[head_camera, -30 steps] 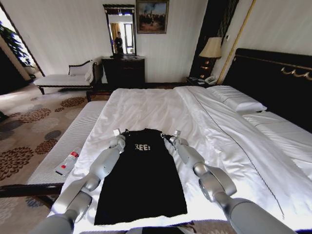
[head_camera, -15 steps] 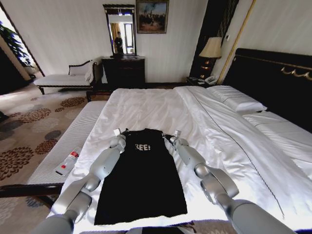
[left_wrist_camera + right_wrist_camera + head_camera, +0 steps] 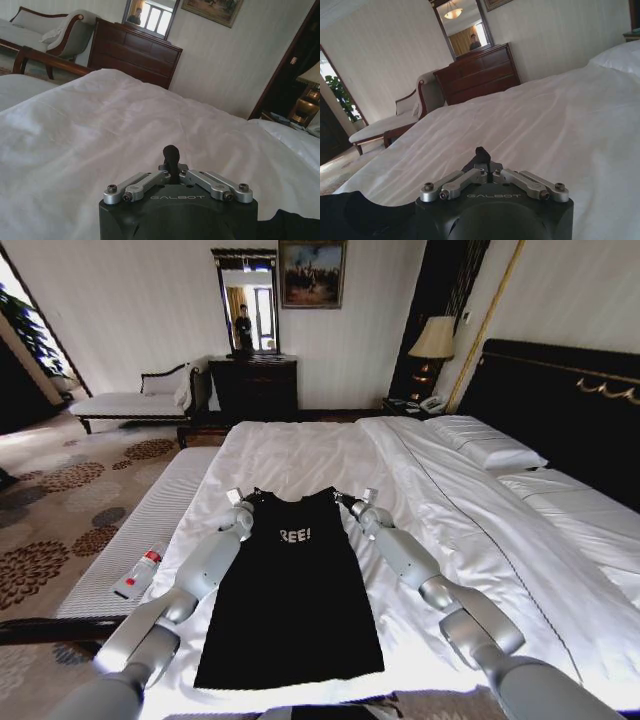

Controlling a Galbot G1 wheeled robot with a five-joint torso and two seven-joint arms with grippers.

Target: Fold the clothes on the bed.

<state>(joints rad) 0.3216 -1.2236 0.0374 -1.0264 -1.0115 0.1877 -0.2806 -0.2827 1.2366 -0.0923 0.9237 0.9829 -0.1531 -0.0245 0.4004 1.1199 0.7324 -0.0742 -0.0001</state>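
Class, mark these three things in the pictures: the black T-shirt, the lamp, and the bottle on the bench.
black T-shirt (image 3: 290, 610), head view, on its lower body panel.
lamp (image 3: 434, 338), head view, on the shade.
bottle (image 3: 139, 572), head view, on its middle.

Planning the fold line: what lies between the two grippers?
In the head view, the black cotton T-shirt's collar end spans between left gripper and right gripper, over white duvet.

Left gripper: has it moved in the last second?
Yes. The left gripper lifted higher above the bed, taking the T-shirt shoulder along.
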